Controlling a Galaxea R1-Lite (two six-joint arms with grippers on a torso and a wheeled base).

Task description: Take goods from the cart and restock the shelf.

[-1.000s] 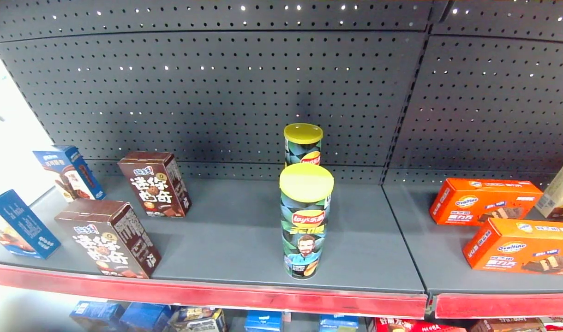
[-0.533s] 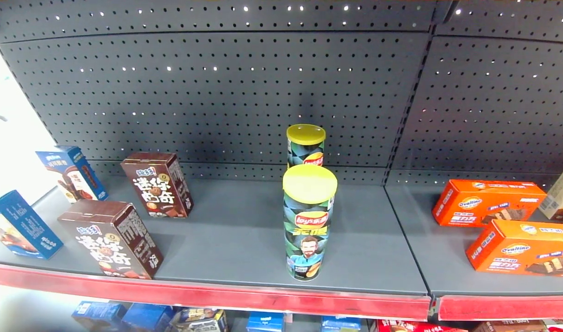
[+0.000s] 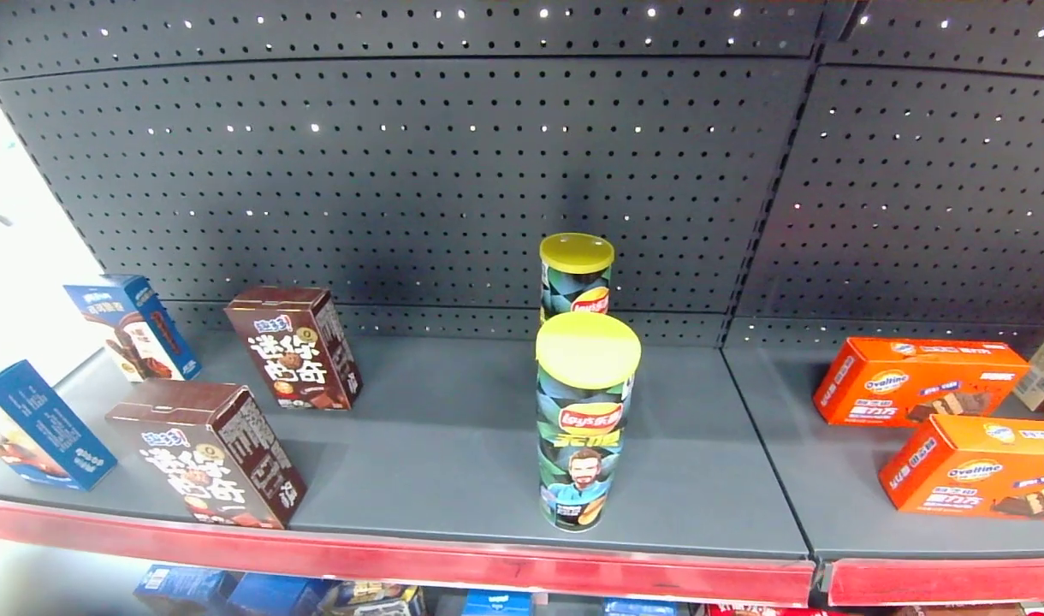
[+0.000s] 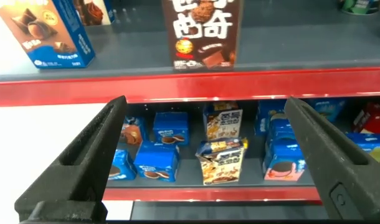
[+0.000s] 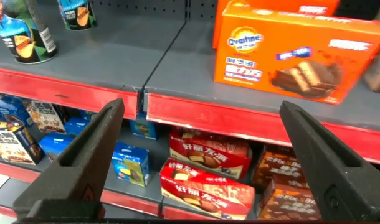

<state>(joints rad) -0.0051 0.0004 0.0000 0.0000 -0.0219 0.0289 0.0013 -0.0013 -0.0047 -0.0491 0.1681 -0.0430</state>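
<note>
On the grey shelf two chip cans with yellow lids stand upright, one at the front and one behind it by the pegboard. My left gripper is open with nothing between its fingers, level with the red shelf edge below a brown cookie box. My right gripper is also open with nothing in it, in front of the red edge under an orange box, with the front chip can off to one side.
Two brown boxes and two blue boxes stand at the shelf's left, and two orange boxes lie at its right. Bare shelf lies on either side of the cans. The lower shelf holds blue packs and red packs.
The head view has shifted slightly, so the whole picture sits a little to the right and lower. The goods on the shelf stand where they were.
</note>
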